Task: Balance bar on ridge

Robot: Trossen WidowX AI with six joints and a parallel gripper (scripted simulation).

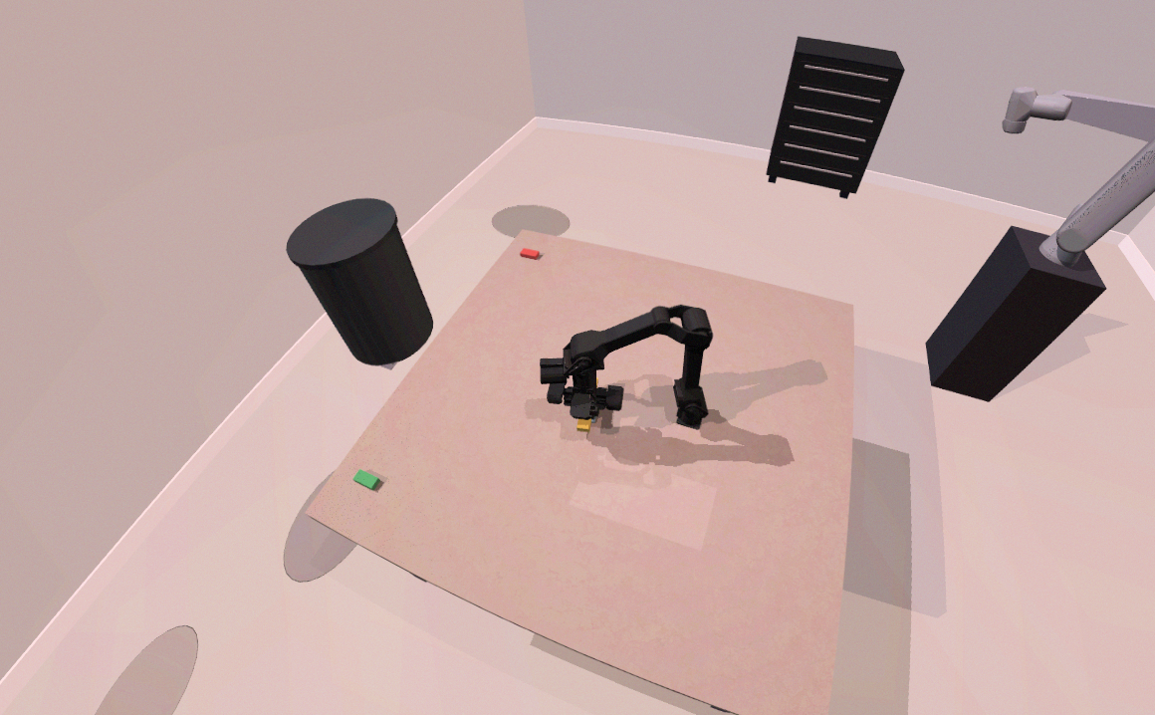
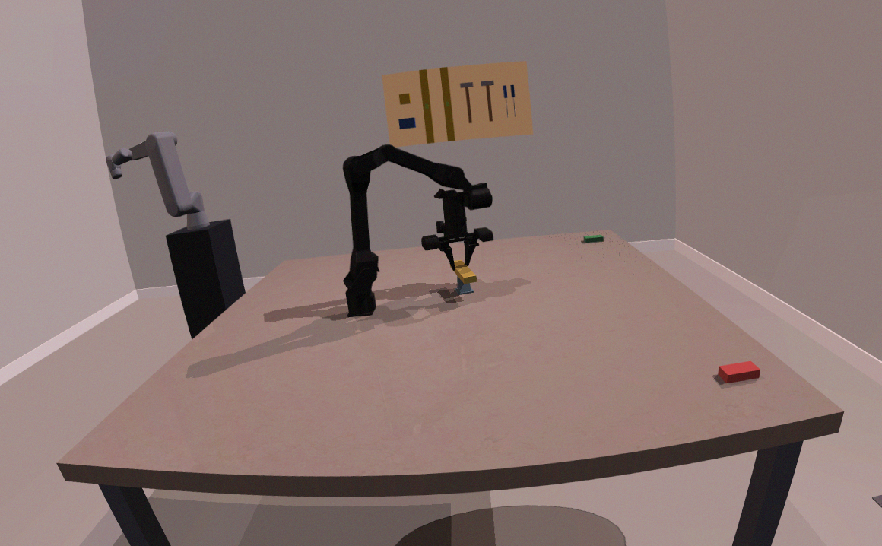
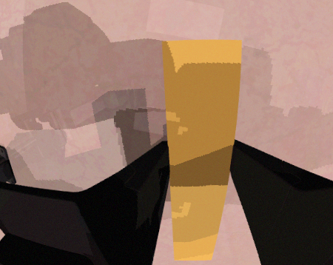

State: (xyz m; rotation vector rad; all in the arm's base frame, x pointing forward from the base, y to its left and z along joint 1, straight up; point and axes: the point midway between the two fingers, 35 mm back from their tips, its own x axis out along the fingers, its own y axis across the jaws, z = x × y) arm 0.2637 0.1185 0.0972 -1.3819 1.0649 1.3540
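Brown table (image 2: 566,380) | flat yellow bar (image 3: 202,119) atop blue ridge (image 2: 465,287) | claw (image 3: 199,173) pinching bar

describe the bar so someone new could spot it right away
On the brown table, find the black arm near the middle and follow it down to its gripper. The bar is the yellow strip clamped between the fingers, above a small blue ridge. The red block and green block lie far off near the corners.

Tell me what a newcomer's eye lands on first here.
The black arm mid-table, its gripper shut on a yellow bar just above a small blue ridge. Next, the red block and green block near neighbouring table corners.
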